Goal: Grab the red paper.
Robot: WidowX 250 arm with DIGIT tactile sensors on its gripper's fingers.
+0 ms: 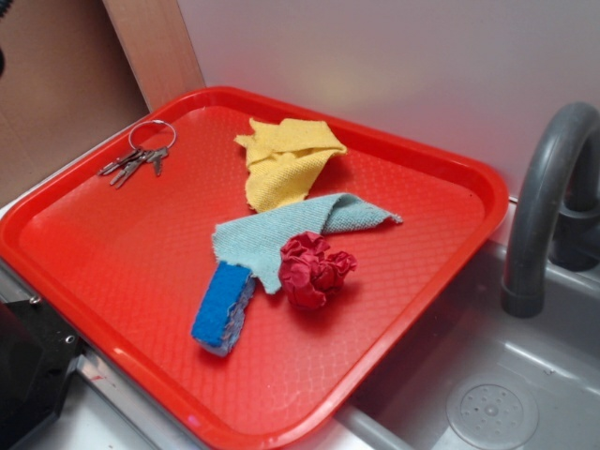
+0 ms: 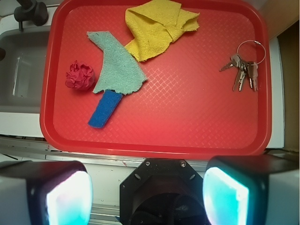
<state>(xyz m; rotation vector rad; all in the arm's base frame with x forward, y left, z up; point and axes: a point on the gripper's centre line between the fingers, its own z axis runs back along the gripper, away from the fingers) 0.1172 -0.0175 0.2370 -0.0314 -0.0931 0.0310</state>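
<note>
Wide open and empty, the claw (image 2: 147,197) hung above the tray's near edge, well away from the red paper (image 2: 80,76), which lay far off to its left on the tray (image 2: 187,126). The light blue cloth (image 2: 117,65) touched the paper and risked being snagged; the sponge (image 2: 104,109) lay near, the yellow cloth (image 2: 157,26) and keys (image 2: 243,70) clear.

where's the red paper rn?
Wrist view: the red paper sits on the red tray at far left, beside the light blue cloth, above the blue sponge.
</note>
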